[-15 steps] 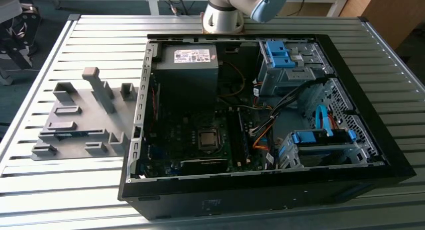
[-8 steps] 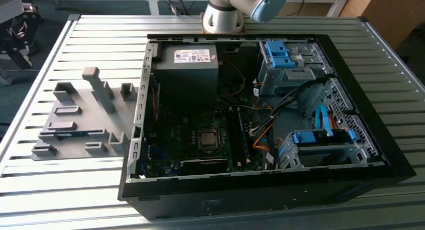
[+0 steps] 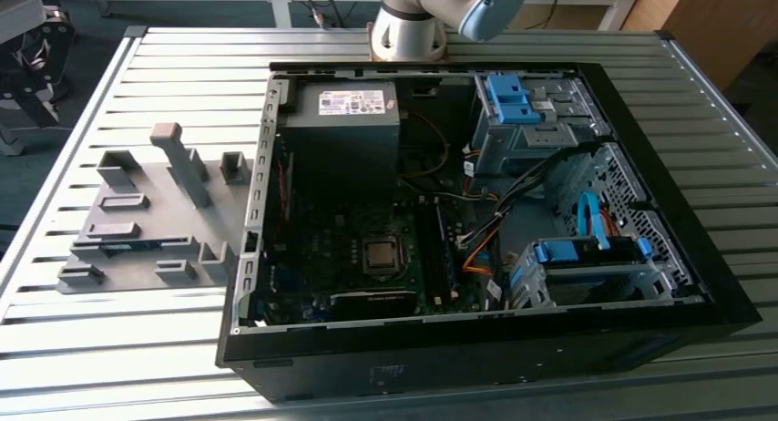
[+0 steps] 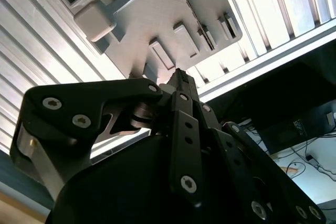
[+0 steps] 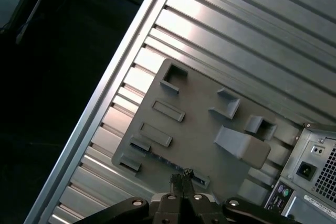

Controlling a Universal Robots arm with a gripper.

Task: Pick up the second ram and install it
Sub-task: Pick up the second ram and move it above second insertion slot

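Fingers point(image 5: 176, 184) pinched together over moulded grey plastic tray point(image 5: 199, 124) holding thin blue-green ram point(image 3: 127, 247).

Grey slotted holder tray point(image 5: 199, 124) is straight ahead of the tool point(image 5: 181, 176) in both wrist views, flat on the ribbed metal counter point(image 5: 252, 35). The tray has raised blocks, pockets and one tall post point(image 3: 182, 166).

Open black PC case point(image 3: 486, 366) lies on its side just beside the tray, off to the tool's flank. Its rear panel with mains socket point(image 5: 304, 169) is near the tool.

Inside the case, further from the tool than the tray:
- grey power supply point(image 3: 346, 111)
- CPU in its socket point(image 3: 382, 254)
- blue drive-bay clips point(image 3: 511, 97)
- orange cable point(image 3: 476, 257)
- blue cable point(image 3: 592, 222)

Dark floor point(image 5: 52, 77) lies past the counter edge.
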